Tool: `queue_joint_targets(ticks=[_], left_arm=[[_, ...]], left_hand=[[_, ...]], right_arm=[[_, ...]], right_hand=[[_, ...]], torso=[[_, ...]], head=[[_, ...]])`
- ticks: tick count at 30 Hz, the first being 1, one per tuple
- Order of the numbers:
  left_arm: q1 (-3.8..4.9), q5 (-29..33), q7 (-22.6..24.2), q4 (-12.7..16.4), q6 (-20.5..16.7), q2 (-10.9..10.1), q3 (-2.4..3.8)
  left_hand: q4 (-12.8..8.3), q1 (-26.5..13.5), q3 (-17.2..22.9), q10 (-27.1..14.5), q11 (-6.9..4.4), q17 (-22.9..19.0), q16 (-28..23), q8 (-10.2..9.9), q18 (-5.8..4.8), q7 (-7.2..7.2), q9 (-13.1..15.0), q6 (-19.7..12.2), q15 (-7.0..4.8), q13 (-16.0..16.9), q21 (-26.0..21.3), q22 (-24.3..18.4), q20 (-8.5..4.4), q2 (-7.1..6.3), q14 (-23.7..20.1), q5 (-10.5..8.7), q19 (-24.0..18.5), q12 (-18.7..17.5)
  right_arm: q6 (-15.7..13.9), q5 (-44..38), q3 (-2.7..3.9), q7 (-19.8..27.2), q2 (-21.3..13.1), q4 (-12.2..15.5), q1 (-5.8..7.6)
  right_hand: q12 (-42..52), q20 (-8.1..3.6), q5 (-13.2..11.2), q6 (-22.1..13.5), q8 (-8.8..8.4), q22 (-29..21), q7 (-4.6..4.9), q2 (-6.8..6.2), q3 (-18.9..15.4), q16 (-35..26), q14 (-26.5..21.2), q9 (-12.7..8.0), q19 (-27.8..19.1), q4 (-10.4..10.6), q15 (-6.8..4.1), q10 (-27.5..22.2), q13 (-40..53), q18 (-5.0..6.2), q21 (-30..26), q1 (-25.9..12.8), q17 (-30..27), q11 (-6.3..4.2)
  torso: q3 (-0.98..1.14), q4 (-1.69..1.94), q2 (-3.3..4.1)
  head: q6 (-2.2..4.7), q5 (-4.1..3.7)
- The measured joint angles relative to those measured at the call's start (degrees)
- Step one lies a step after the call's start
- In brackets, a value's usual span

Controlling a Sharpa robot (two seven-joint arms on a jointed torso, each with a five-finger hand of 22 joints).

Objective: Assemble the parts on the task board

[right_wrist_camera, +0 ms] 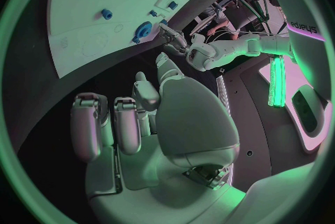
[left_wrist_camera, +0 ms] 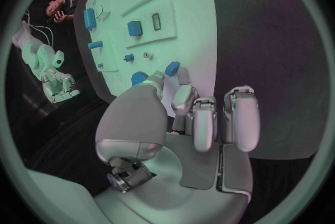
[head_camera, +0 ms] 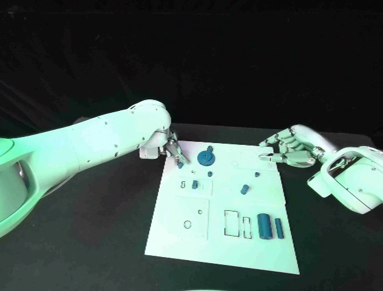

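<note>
Fingers [left_wrist_camera: 183, 98] of left hand [head_camera: 167, 147] pinching a small blue part [left_wrist_camera: 172, 68] at the far left corner of the task board [head_camera: 210, 244], just beside the round blue disc [head_camera: 207, 159]. Fingers of right hand [head_camera: 292, 148] curled, empty, beside the board's far right corner. Thin pinch; could slip or tilt on insertion. Black desk [head_camera: 104, 242] beneath.

Bare task board [head_camera: 178, 233] near corner (few slots); round part [head_camera: 206, 159] crowds far edge.
</note>
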Motion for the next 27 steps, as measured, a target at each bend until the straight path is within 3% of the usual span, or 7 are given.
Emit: queue_joint_targets(ticks=[27], left_arm=[[-0.10,0.09,0.00,0.00,0.02,-0.14,-0.03]], left_hand=[[-0.48,1.17,-0.48,0.20,-0.20,-0.01,0.00,0.79,0.00,-0.20,0.08,0.20,0.00,-0.02,0.00,0.00,0.00,-0.67,0.00,0.00,0.00,0.00]], right_arm=[[0.11,0.00,-0.01,0.00,0.14,-0.16,-0.27]], right_hand=[[0.00,0.00,0.00,0.00,0.00,0.03,0.00,0.00,0.00,0.00,0.00,0.00,0.00,0.00,0.00,0.00,0.00,0.00,0.00,0.00,-0.02,0.00]], torso=[[-0.01,0.01,-0.01]], head=[[-0.27,0.01]])
